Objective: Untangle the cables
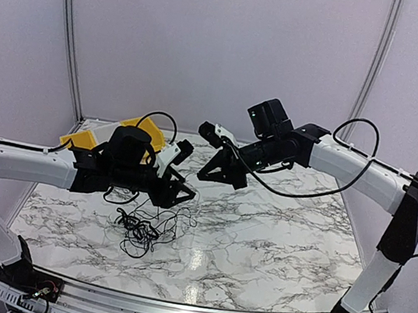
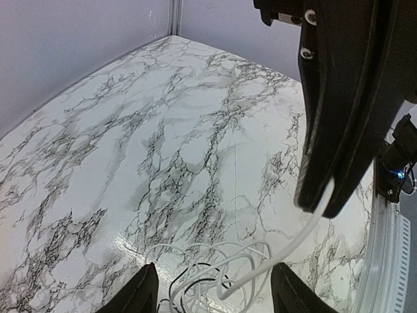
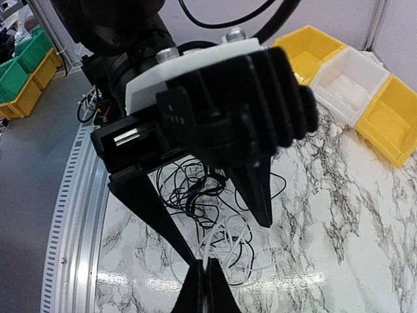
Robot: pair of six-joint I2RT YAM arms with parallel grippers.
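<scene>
Just beneath left end effector (image 1: 187,194), cables (image 1: 143,227) heaped

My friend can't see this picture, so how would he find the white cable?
Start at the marble table and look at its near left part, where a heap of thin black cables lies by the left gripper. The white cable loops beside that heap and climbs to the shut right gripper. It is the only pale cord there, and the only one pinched.
</scene>
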